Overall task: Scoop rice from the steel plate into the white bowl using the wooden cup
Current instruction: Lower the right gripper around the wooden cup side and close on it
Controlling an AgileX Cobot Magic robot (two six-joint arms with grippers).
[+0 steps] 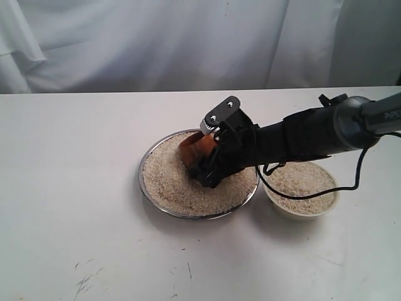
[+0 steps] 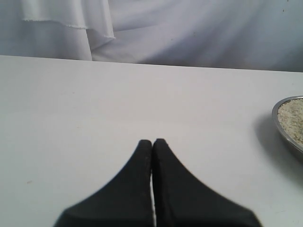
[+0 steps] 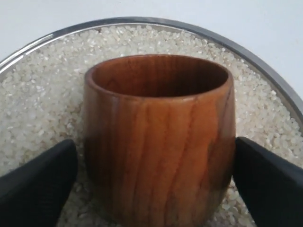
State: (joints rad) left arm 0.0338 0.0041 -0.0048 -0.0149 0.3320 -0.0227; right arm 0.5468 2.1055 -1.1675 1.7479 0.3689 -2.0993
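The steel plate point(image 1: 188, 216) holds a bed of rice point(image 1: 168, 182). The wooden cup point(image 1: 195, 150) stands in that rice, mouth up, and its inside looks bare in the right wrist view point(image 3: 158, 142). My right gripper point(image 1: 202, 160) reaches in from the right and straddles the cup, with a black finger point(image 3: 40, 182) on each side. A thin strip of rice shows between one finger and the cup wall, so the jaws are open. The white bowl point(image 1: 302, 213), to the right of the plate, holds rice. My left gripper point(image 2: 152, 142) is shut over bare table, with the plate's rim point(image 2: 285, 101) at the frame's edge.
A white cloth backdrop point(image 1: 188, 44) hangs behind the white table point(image 1: 75, 188). A black cable point(image 1: 351, 182) loops from the right arm over the bowl.
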